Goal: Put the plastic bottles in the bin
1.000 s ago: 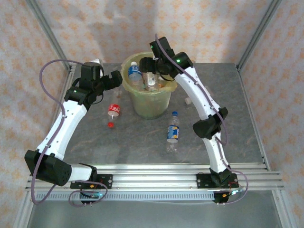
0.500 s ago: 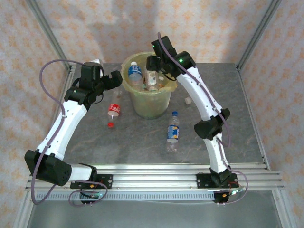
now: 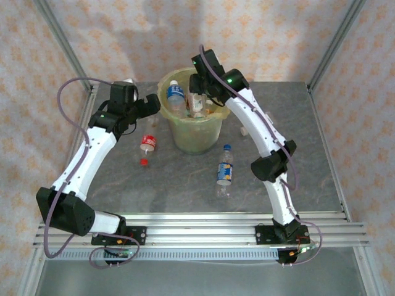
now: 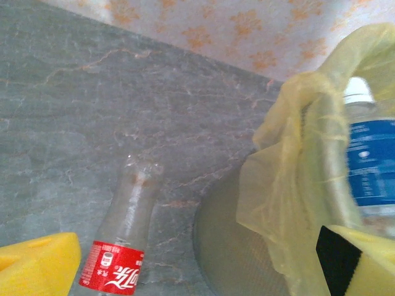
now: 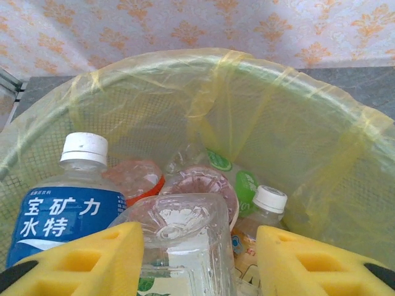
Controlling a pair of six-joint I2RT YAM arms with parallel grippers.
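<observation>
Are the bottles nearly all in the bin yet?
Mostly. Several bottles, like the blue-label bottle, already lie in the bin. The right gripper hangs over it with a clear bottle between its pads. At least two wait on the table: a red-label bottle and a blue-capped bottle.

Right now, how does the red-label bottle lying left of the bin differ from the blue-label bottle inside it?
The red-label bottle lies flat on the table outside the bin; the blue-label bottle stands roughly upright inside it, near the rim. The red-label bottle wears a red cap; the blue-label bottle wears a white cap. Both are clear plastic.
</observation>
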